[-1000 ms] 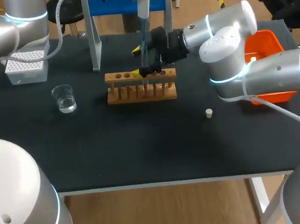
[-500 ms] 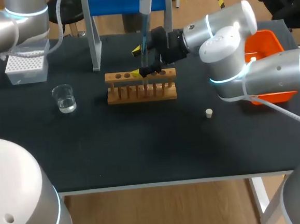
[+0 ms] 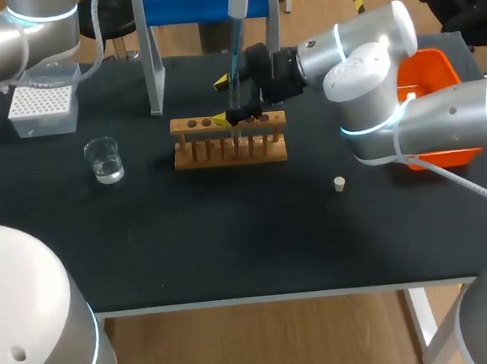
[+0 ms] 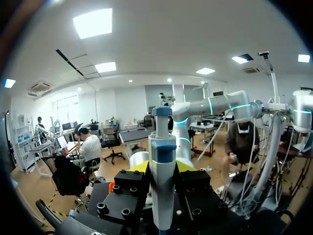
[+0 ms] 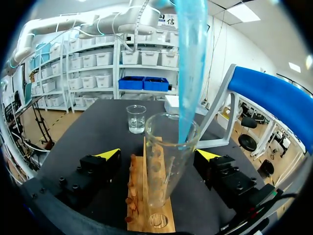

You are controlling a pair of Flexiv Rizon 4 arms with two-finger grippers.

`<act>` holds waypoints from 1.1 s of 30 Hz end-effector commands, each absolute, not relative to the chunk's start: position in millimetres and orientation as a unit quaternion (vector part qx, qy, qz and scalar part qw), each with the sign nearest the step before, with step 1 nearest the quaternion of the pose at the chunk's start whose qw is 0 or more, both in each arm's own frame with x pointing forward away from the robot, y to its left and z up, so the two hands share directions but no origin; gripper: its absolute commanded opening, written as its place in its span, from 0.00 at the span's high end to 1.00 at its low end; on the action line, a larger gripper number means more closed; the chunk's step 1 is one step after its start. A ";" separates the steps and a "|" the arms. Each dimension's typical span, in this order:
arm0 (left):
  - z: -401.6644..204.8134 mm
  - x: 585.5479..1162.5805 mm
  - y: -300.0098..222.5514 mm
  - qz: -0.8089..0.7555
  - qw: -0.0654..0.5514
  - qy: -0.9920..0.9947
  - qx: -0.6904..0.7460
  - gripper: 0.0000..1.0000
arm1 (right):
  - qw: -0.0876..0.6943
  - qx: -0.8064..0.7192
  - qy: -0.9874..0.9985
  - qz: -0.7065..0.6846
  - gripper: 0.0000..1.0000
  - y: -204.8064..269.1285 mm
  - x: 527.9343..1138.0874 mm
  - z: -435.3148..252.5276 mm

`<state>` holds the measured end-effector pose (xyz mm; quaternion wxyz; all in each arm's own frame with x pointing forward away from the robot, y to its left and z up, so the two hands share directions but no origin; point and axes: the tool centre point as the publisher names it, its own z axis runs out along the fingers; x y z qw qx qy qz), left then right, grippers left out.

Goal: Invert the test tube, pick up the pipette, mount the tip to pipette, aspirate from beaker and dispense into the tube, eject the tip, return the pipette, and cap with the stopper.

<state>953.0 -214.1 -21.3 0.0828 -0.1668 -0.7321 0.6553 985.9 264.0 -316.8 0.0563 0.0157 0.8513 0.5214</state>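
The pipette (image 4: 161, 186) is held tight between the 2 fingers of the left gripper (image 4: 161, 169). It has been lifted a little in the last second. Its blue tip (image 5: 188, 73) is still dipped in the mouth of the test tube (image 5: 164, 171), which is stood in the rack (image 3: 228, 141). The right gripper (image 5: 157, 154) is kept wide open, with 1 finger on each side of the tube and neither touching it. The water has likely been put in, so the tip is to be dropped off next.
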 end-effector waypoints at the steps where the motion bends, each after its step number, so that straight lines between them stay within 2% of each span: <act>1: -17.2 947.9 -214.6 0.652 0.078 -0.736 -0.164 1.00 | 0.055 0.015 0.852 0.520 0.00 264.0 986.8 -316.6; 33: -0.3 938.0 -218.1 0.640 0.061 -0.748 -0.166 1.00 | 0.055 0.015 0.852 0.520 0.00 264.0 986.8 -316.6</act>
